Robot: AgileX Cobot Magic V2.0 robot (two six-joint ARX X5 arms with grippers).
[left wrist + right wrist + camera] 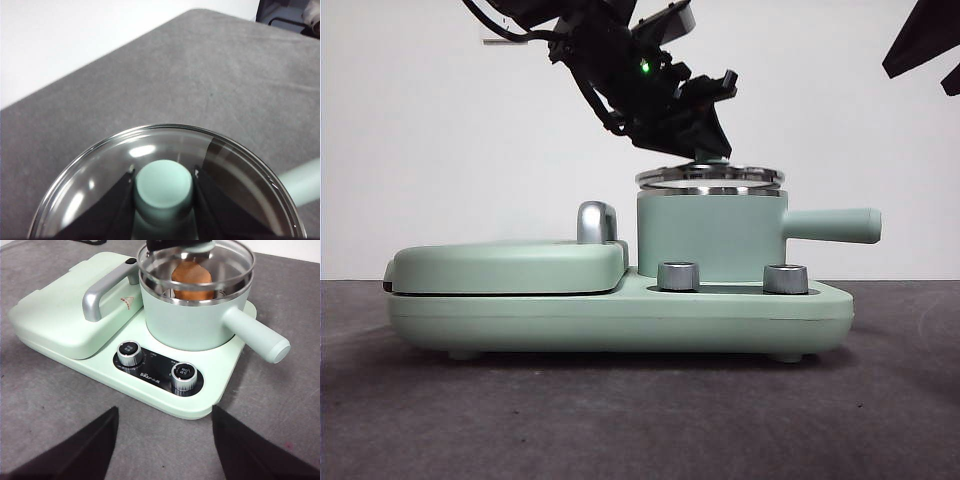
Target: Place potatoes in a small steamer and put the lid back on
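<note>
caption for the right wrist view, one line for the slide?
Left gripper lowers the glass lid onto the steamer, potato inside; right gripper waits open.

Your front camera sits low, about level with the tabletop [410,420], and looks straight across it at the side of the green cooker [620,310], close and large. Your left wrist camera looks steeply down from just above the lid [90,190], with its knob [164,187] between the left gripper [164,200] jaws. Your right wrist camera hangs back and higher, looking down at an angle over the whole cooker. All three views share the lid; the front and right wrist views also share the steamer [190,320] and the dials [131,353].
</note>
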